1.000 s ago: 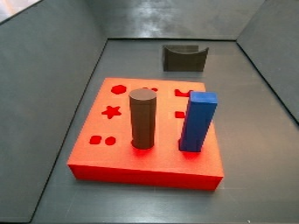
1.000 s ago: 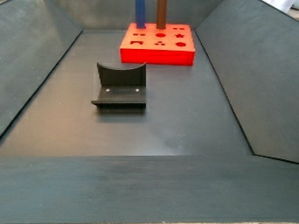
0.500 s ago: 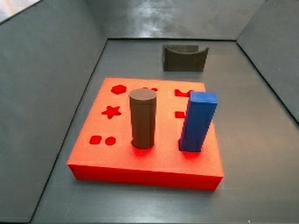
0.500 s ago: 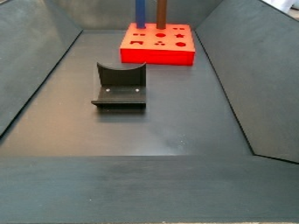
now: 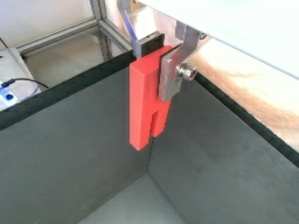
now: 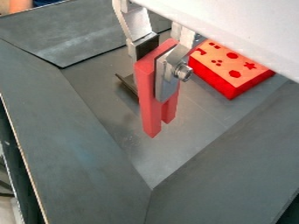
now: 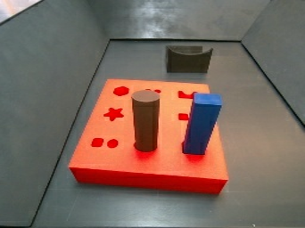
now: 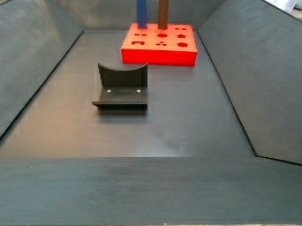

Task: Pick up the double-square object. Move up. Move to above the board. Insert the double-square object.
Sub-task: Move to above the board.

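In both wrist views my gripper (image 5: 152, 70) (image 6: 158, 70) is shut on the double-square object (image 5: 146, 105) (image 6: 155, 96), a slim red bar whose lower end splits into two prongs. The bar hangs upright, high above the dark floor. The board (image 6: 228, 66) lies off to one side of the held bar. In both side views the board (image 7: 119, 167) (image 8: 160, 56) shows as a red slab with shaped cutouts, among them small paired holes (image 7: 103, 142). The gripper does not appear in either side view.
A dark brown cylinder (image 7: 145, 120) (image 8: 163, 9) and a blue square post (image 7: 202, 125) (image 8: 139, 11) stand upright in the board. The fixture (image 7: 188, 59) (image 8: 122, 86) (image 6: 128, 83) stands on the floor apart from the board. Sloping grey walls (image 8: 35, 71) enclose the floor.
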